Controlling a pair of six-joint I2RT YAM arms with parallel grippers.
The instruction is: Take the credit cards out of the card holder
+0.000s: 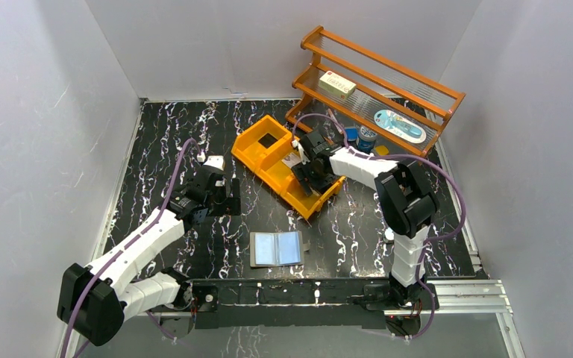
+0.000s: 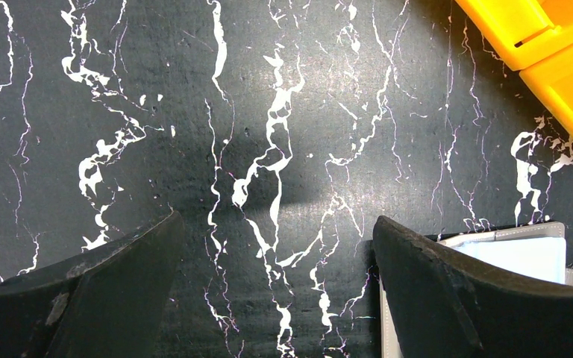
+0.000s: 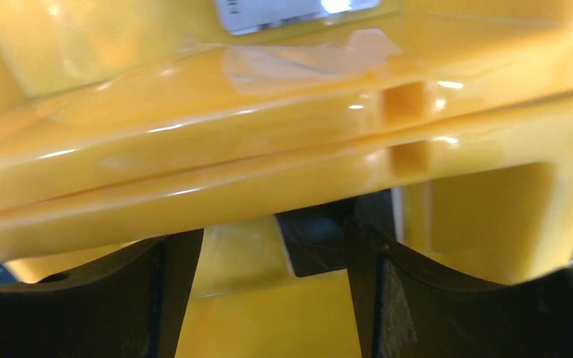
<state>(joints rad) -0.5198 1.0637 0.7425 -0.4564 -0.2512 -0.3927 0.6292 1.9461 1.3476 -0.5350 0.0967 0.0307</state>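
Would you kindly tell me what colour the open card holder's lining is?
Pale blue-grey; the card holder shows best from the top external view.

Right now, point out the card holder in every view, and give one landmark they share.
Top external: the card holder lies open at bottom centre.
Left wrist: lower right corner, partly hidden.
Right wrist: not in it.
Shared landmark: the orange bin, top right in left wrist, filling right wrist.

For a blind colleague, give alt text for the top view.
The card holder lies open near the table's front edge. The right gripper is at an orange bin behind it; the left gripper hangs left of the bin.
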